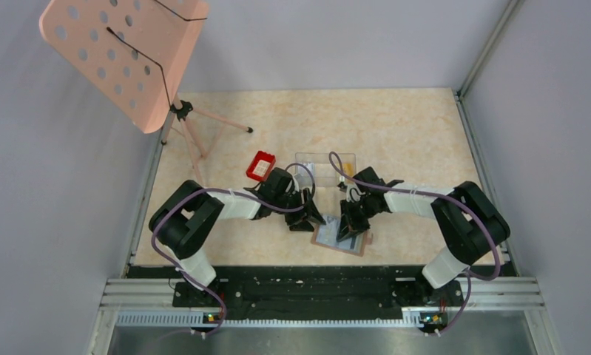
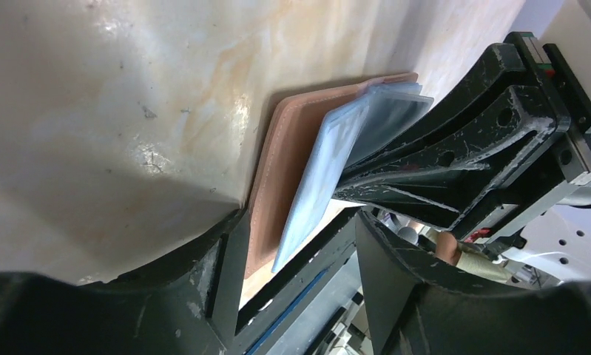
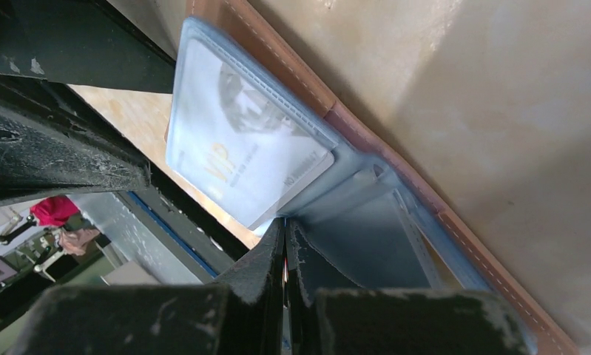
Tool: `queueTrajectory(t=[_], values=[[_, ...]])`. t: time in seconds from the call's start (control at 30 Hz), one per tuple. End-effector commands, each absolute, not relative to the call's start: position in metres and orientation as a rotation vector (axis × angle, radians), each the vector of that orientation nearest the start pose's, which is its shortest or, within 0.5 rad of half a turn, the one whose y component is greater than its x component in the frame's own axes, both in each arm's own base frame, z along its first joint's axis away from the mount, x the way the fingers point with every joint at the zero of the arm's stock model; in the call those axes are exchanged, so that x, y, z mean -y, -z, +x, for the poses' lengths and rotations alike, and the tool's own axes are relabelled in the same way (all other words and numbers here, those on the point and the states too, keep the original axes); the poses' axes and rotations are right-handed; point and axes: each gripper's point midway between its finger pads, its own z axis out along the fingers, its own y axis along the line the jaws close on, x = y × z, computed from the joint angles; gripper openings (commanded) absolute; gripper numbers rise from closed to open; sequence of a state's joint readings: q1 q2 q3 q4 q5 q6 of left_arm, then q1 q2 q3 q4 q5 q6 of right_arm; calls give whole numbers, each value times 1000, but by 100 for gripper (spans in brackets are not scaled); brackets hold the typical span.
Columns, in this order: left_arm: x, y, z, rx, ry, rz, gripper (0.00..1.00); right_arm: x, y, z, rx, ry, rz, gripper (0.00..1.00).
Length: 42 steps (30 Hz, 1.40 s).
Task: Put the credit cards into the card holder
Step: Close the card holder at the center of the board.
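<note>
**Right wrist view, foreground.** The two black fingers of the right gripper (image 3: pixel 285 255) are clenched together with nothing visible between them. Their tips rest at the inner fold of the flat tan-brown leather-like folding card holder (image 3: pixel 292 74), on its blue lining. The card holder lies open, lining upward, on the beige marbled table top (image 3: pixel 484 111). Just beside the clenched tips, a pale whitish-blue rectangular credit card (image 3: pixel 240 155) with faint gold lettering sits in a blue-edged transparent sleeve (image 3: pixel 196 44) of the card holder. How far in it sits cannot be told.

**Left wrist view.** The left gripper (image 2: pixel 299 229) is released, its black jaws standing apart at the near edge of the card holder. One finger lies against the tan cover and the other stands clear of the sleeve, which is tilted up off the cover.

**Top view.** The card holder lies near the front edge of the table, between the two arms. The left gripper is at the card holder's left side and the right gripper is over its middle. Behind the card holder stands a clear plastic box (image 1: pixel 318 163). Behind it and to its left is a small red plastic tray (image 1: pixel 260 166). Far behind and to the left of the card holder, a pink perforated panel (image 1: pixel 122 52) is mounted on a tripod (image 1: pixel 196 140).
</note>
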<state>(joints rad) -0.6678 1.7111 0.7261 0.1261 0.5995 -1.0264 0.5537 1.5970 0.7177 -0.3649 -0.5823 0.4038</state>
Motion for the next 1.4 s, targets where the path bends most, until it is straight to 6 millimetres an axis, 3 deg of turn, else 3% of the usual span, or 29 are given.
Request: queueTrajectory(t=[0.0, 0.2, 0.4, 0.67, 0.83, 1.0, 1.1, 1.37], values=[[335, -56, 206, -2730, 1410, -79, 58, -218, 5, 164, -2963, -898, -380, 0], [342, -83, 196, -2677, 1520, 35, 50, -220, 5, 167, -2967, -899, -381, 0], [350, -99, 187, -2661, 1557, 126, 48, -220, 3, 168, -2964, -893, -382, 0], [359, -89, 187, -2726, 1459, 190, 43, -220, 0, 171, -2957, -888, -390, 0], [351, -77, 189, -2791, 1328, 149, 31, -222, -3, 173, -2951, -887, -396, 0], [340, -71, 191, -2827, 1209, 127, 0, -226, -10, 179, -2927, -899, -407, 0], [333, -70, 192, -2836, 1151, 113, 0, -231, -19, 185, -2897, -919, -420, 0], [292, -73, 188, -2870, 922, 23, 0, -246, -49, 203, -2779, -980, -444, 0]])
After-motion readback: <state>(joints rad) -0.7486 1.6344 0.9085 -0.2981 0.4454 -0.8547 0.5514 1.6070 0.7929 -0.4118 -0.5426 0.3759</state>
